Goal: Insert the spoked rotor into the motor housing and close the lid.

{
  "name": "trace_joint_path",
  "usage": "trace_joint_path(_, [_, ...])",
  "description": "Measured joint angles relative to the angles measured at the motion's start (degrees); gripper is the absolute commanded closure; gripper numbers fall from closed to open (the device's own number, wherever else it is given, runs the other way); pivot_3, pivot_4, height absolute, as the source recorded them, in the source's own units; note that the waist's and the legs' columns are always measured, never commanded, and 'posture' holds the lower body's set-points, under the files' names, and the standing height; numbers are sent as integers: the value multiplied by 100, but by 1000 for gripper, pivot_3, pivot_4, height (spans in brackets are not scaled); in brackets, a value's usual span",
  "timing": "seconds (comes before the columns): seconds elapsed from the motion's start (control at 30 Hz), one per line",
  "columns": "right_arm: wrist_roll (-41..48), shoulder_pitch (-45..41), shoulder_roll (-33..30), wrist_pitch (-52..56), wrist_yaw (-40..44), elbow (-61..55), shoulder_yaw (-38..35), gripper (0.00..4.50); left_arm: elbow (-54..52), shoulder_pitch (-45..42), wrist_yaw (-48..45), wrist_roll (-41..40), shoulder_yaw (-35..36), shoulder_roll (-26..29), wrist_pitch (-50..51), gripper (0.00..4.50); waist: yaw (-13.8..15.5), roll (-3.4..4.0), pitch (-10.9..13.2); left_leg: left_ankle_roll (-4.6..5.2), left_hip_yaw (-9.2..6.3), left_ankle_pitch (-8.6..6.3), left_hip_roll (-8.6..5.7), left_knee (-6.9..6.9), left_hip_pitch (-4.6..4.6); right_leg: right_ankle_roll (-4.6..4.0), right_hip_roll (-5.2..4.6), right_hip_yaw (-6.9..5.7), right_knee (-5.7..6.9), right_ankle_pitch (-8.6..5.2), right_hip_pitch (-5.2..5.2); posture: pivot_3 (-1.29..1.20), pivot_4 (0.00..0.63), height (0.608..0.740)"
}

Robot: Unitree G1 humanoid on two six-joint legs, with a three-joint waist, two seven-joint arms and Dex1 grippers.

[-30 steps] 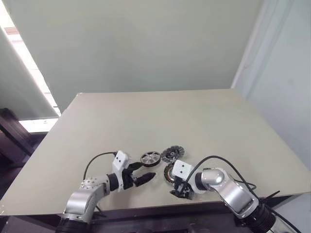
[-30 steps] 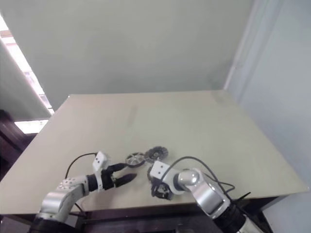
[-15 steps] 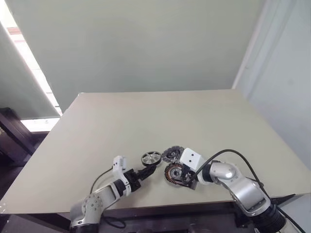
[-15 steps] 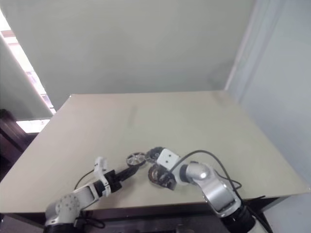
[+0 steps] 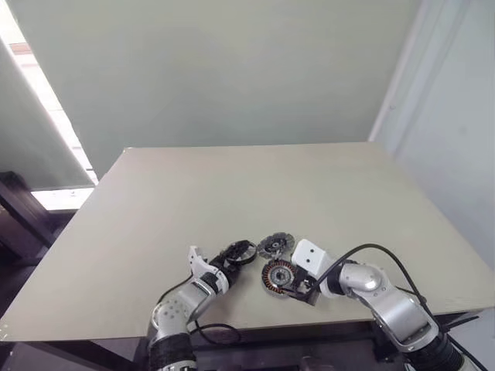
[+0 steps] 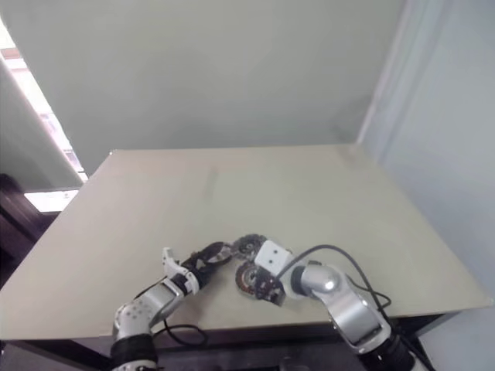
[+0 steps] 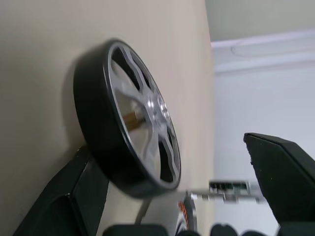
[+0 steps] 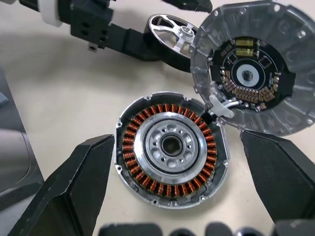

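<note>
On the beige tabletop (image 5: 255, 193), near its front edge, three round motor parts lie close together. The motor housing (image 8: 172, 148), a shallow silver disc with a ring of copper-orange windings around a bright centre pierced by small holes, lies flat with its open face up. Just beyond it and touching its rim lies the lid (image 8: 252, 66), a grey round metal cap with a ridged edge, turned so that its inner side with a dark circuit ring and a white central hub faces up; a short white lead runs between the two. The spoked rotor (image 5: 241, 252), a small flat silver wheel with a dark outer rim, several spokes and a central hub, lies flat on the table just to the left of the lid. The left gripper (image 5: 234, 256) reaches in low from the left with its two black fingers spread wide on either side of the rotor; in the left wrist view one finger (image 7: 74, 196) lies against the table right at the rotor's dark rim and appears to touch it, while the other stands clear on the far side, so the wheel is bracketed but not clamped. The right gripper (image 8: 177, 196) hovers over the housing, pointing down at it, its fingers standing wide apart to either side of the copper-wound disc and holding nothing.
</note>
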Motion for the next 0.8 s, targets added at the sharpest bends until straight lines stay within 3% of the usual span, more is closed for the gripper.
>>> trace_joint_path(0.03, [0, 15, -6, 0, -11, -4, -31, 18, 28, -6, 30, -22, -3, -2, -32, 0, 1, 0, 0, 0, 0, 0, 0, 0, 1, 0, 0, 0, 0, 0, 1, 0, 0, 740])
trace_joint_path(0.13, [0, 20, -29, 0, -50, -46, -110, 0, 65, -8, 112, -37, -14, -7, -137, 646, 0, 0, 0, -1, 0, 1, 0, 1, 4, 0, 0, 0, 0, 0, 5, 0, 0, 740])
trace_joint_path(0.4, [12, 46, -94, 0, -74, -105, -171, 0, 148, -8, 307, -47, -14, -2, -347, 3416, -3, -2, 0, -1, 1, 0, 0, -4, 1, 1, 1, 3, -4, 1, -1, 0, 0, 740])
trace_joint_path(0.8, [286, 244, -68, 30, -84, -134, -342, 0, 180, -13, 300, -364, 68, 165, -375, 3421, -3, -3, 0, -1, 1, 0, 0, -6, -1, 1, 2, 3, -5, 0, -3, 0, 0, 740])
